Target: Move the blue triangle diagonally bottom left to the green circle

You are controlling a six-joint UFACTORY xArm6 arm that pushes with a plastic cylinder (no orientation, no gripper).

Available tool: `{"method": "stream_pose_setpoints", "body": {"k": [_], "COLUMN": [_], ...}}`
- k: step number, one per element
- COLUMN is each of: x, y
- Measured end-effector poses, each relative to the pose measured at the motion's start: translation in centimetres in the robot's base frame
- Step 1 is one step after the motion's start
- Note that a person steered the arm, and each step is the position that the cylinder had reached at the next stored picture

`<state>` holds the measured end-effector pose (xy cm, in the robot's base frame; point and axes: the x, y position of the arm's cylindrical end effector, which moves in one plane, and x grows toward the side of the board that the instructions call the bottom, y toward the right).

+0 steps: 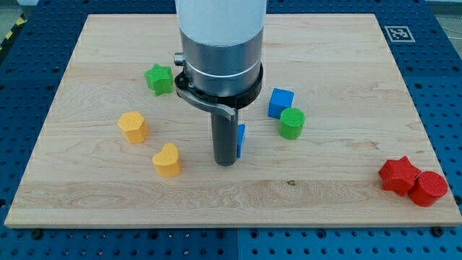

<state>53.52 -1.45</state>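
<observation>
My tip (pixel 226 163) rests on the board near its middle, below the arm's big grey and white body. The blue triangle (pixel 241 140) stands right against the rod's right side; only a narrow blue edge shows, the rest is hidden behind the rod. The green circle (pixel 292 123) is a short green cylinder to the view's right of the triangle and slightly higher. The triangle sits to the lower left of the circle, about a block's width away from it.
A blue cube (pixel 281 102) touches the green circle's upper left. A green star (pixel 159 78) is at the upper left. An orange hexagon (pixel 133 127) and an orange heart (pixel 167 160) lie left. A red star (pixel 399 175) and red cylinder (pixel 429 188) sit at the lower right.
</observation>
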Motion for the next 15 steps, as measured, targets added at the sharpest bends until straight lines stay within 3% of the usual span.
{"method": "stream_pose_setpoints", "body": {"k": [3,6,9,10,12,15], "x": [-3.0,-4.4,2.8,3.0,-0.9,-3.0], "y": [-7.3,-2.8,-0.7,-0.4,-1.4,-1.4]}}
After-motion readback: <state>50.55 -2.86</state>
